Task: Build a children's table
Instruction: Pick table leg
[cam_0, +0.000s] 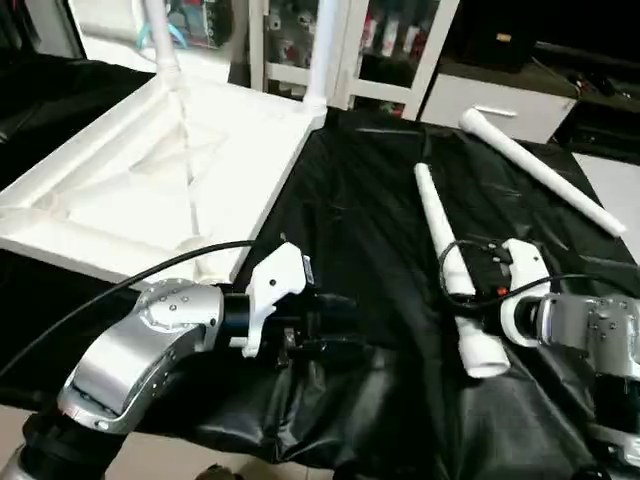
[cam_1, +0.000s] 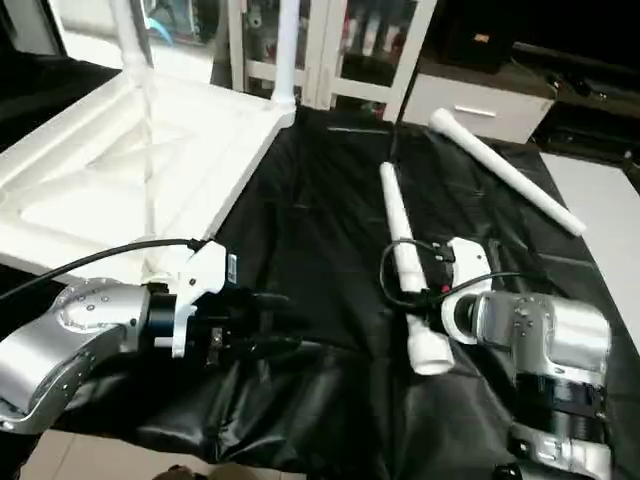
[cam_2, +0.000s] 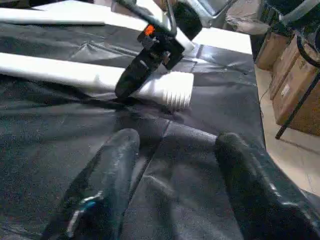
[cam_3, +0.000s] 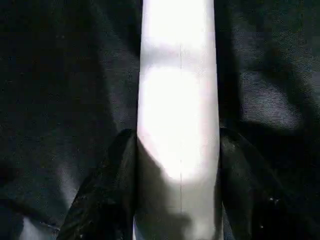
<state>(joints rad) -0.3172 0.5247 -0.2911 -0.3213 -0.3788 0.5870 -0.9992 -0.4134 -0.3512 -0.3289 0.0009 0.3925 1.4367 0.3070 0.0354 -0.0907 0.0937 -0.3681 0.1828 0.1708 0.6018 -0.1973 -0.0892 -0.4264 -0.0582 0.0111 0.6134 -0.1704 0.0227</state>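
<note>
Tabletop (cam_0: 120, 190): white plastic, lying underside up on the black sheet (cam_0: 360, 230) at the far left of the work area, its X-shaped ribs facing the ceiling. Two legs already stand upright in its far corner sockets, one at the far left corner (cam_0: 160, 45), one at the far right corner (cam_0: 322, 60); both run out past the top of the head views. Loose leg, near (cam_1: 405, 270): white tapered tube lying flat on the sheet to the right of the tabletop, narrow end pointing away from the robot, wide ribbed end (cam_2: 175, 90) toward it. Right gripper (cam_3: 177, 165): reaching down over this leg near the wide end, one black finger (cam_3: 107, 190) on each side of the tube, both touching its flanks in the right wrist view; the leg rests on the sheet. Loose leg, far (cam_0: 540, 170): lying at a slant across the far right of the sheet, well apart from the near one. Left gripper (cam_1: 250, 330): held low and level over bare sheet between the tabletop's near edge and the near leg, fingers (cam_2: 107, 175) spread apart with nothing between them. Surroundings: white cabinet frames and shelving (cam_0: 400, 60) behind the sheet; cardboard boxes (cam_2: 290, 75) on the floor beside it.
</note>
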